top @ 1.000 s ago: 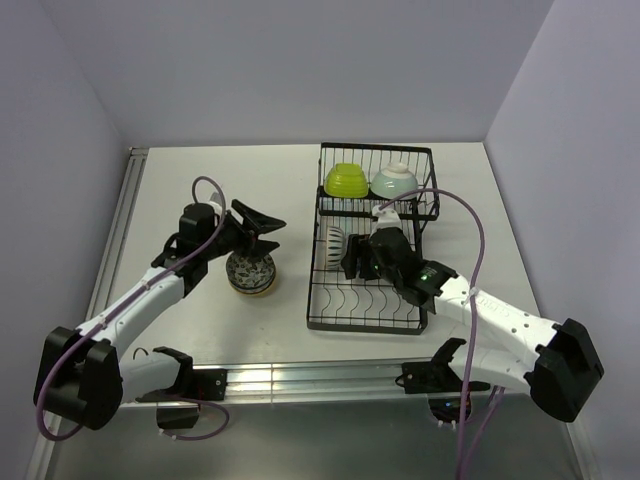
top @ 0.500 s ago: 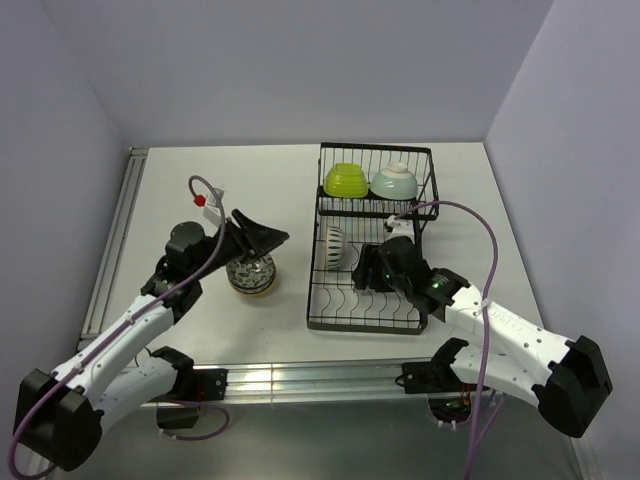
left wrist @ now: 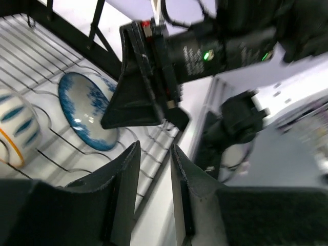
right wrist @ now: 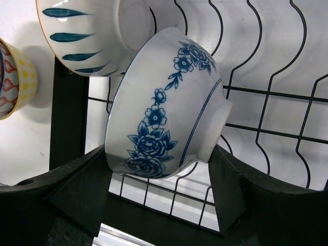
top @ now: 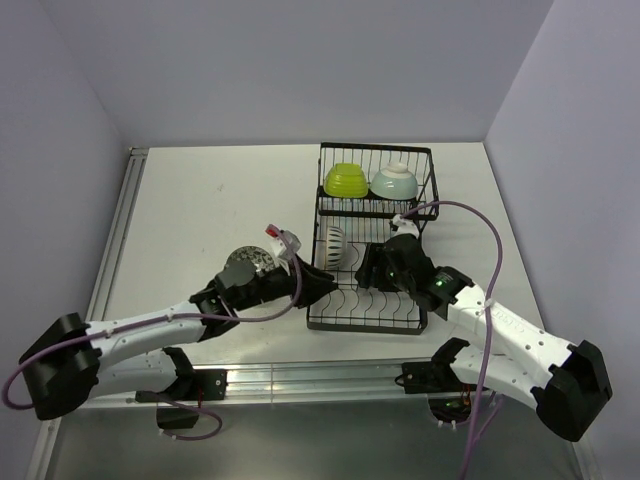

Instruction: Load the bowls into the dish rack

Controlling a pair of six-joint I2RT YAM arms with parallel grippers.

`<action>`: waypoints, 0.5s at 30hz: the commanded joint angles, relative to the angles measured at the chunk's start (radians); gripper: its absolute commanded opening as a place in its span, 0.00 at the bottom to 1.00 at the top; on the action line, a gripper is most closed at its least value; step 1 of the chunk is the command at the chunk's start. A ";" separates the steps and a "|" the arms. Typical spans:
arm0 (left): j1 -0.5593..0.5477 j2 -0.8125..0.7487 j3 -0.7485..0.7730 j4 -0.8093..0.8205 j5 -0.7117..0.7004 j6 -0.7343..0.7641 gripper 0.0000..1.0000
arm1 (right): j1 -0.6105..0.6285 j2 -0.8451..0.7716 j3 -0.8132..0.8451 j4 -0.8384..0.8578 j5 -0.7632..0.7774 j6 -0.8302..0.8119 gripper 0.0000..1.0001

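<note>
**Change over the last second.** The left arm was raised above the patterned bowl [top: 247, 262] a second ago, with its fingers spread wide. It now stretches level well above the desk [top: 200, 190] and reaches to the near left corner of the dish rack [top: 365, 327]. The left tool [left wrist: 154, 189] has narrowed: its fingers stand a slim gap apart with nothing between them. The patterned bowl sits on the desk in much the same spot, left of the rack, now partly hidden behind the left arm. The right tool [right wrist: 161, 154] has shifted slightly rightward over the rack's slot wires and is clamped on the blue-flowered bowl [right wrist: 164, 102].

**Bowls relative to the tools.** The blue-flowered bowl is tilted on its side between the right tool's fingers, above the curved wires. It is just beside the striped bowl [top: 333, 248], which lies on its side in the slots; whether the two touch cannot be told. The left tool faces the held bowl from the rack's corner. The lime green bowl [top: 345, 180] and the pale mint bowl [top: 394, 182] rest upside down, side by side, in the raised basket at the rack's far end, well apart from both tools.
</note>
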 commanded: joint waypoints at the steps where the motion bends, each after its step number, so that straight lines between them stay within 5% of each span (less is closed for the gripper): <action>1: -0.028 0.081 -0.024 0.279 0.015 0.252 0.36 | -0.012 -0.017 0.056 -0.019 -0.012 0.007 0.00; 6: -0.039 0.185 -0.029 0.358 0.113 0.344 0.35 | -0.018 -0.034 0.062 -0.024 -0.021 0.015 0.00; 15: -0.082 0.371 -0.007 0.464 0.087 0.417 0.34 | -0.023 -0.023 0.091 -0.021 -0.029 0.018 0.00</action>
